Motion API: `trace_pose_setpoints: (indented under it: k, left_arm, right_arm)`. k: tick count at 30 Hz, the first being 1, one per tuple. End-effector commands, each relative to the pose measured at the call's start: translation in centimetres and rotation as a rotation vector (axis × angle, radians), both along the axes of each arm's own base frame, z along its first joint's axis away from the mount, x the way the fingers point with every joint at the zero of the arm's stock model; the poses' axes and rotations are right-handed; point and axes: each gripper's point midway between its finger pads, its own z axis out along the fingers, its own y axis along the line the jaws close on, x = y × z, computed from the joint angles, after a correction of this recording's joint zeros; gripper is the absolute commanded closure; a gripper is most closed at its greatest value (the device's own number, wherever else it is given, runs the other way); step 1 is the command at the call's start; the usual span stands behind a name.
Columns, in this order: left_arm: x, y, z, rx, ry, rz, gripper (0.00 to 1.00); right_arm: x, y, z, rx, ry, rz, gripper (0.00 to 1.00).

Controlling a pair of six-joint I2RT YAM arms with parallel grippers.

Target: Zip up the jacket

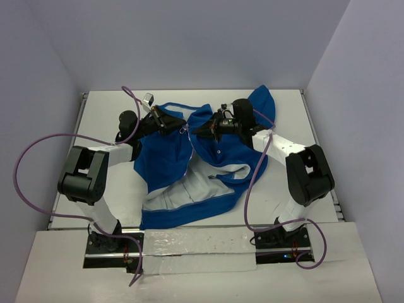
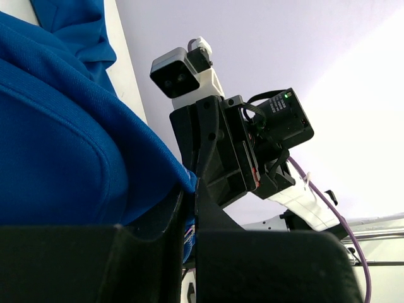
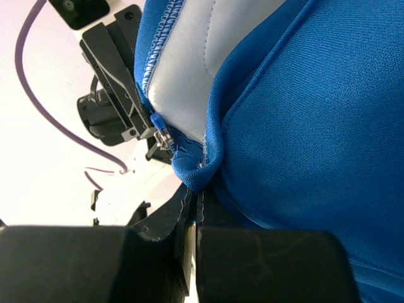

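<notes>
Left gripper and right gripper each clench a jacket edge at upper centre; we are aligning the zipper. Next, we judge, its ends must mate.

Your top camera sits high behind the near edge, looking down and forward over the whole table from well back. Your left wrist camera is pressed close against the jacket and faces the right gripper. Your right wrist camera, just as close, faces back at the left gripper. All three views share the jacket's front edges between the two.
</notes>
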Motion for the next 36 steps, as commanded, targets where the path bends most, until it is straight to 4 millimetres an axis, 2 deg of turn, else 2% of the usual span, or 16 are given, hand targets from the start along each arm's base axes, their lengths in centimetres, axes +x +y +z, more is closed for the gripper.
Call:
trace_pose_setpoints:
  k: [1,36]
  left_arm:
    - [-0.2,0.1,3.5,-0.021,-0.138,0.003,1.0]
    - [-1.4,-0.2,3.0,-0.038,-0.146,-0.038,1.0]
  right_arm:
    - [-0.8,0.6,3.0,0.062,-0.077,0.046,1.0]
    - [0.0,0.9,3.4,0.058,-0.084,0.051,1.0]
